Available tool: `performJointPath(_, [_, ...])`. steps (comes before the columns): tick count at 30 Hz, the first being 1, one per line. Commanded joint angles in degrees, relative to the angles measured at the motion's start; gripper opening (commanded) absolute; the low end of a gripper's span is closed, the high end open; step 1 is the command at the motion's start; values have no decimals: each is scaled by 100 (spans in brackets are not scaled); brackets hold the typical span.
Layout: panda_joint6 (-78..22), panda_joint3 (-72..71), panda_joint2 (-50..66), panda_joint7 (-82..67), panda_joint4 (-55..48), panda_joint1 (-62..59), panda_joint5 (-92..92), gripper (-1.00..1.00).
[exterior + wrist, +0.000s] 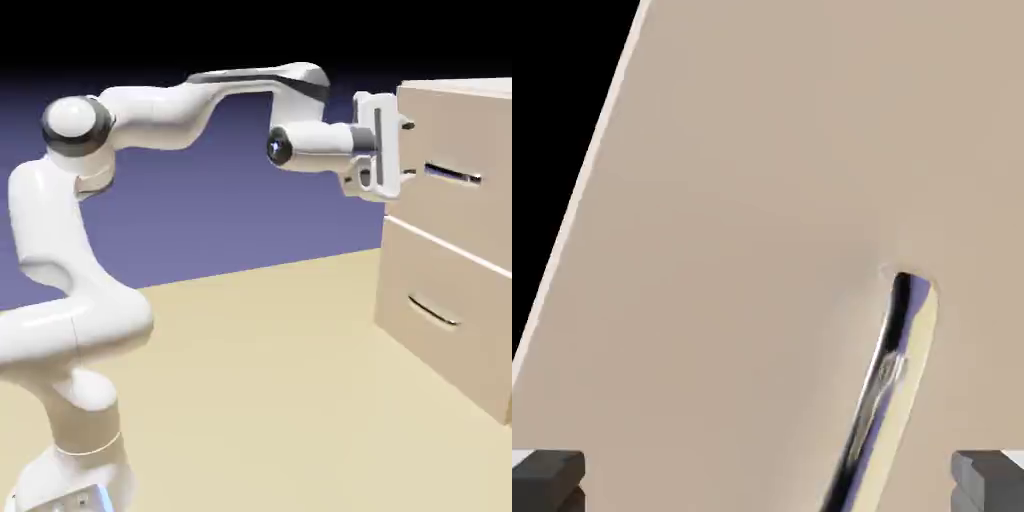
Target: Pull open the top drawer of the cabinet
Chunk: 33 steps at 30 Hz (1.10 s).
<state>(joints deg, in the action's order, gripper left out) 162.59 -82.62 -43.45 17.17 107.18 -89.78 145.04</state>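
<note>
Cabinet (440,230) keeps both drawers closed, top drawer (455,140) facing open pincer (409,149).

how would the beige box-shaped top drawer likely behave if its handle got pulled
The beige box-shaped top drawer would probably move as one stiff piece, its front being flat and boxy. The thin, shiny metal bar handle looks rigid but may be slippery, given its glossy reflections.

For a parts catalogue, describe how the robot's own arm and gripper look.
The arm is glossy white, with rounded, tube-like segments, dark caps or bands at some joints and a blue-lit patch on its base. No loose cables show. The gripper has a white, blocky body and two small, dark grey, block-shaped finger tips.
</note>
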Motion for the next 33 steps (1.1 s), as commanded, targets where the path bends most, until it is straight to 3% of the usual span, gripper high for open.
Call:
performJointPath(1, [-20, -142, -19, -43, -93, -156, 250, 100])
performJointPath(8, [-157, -1136, -148, -348, -740, -1244, 1994, 100])
performJointPath(17, [157, -1983, -515, 126, -2058, -2526, 1822, 100])
performJointPath(18, [157, -1983, -515, 126, -2058, -2526, 1822, -100])
performJointPath(33, [-446, 16, -115, -484, 648, 320, 2097, -100])
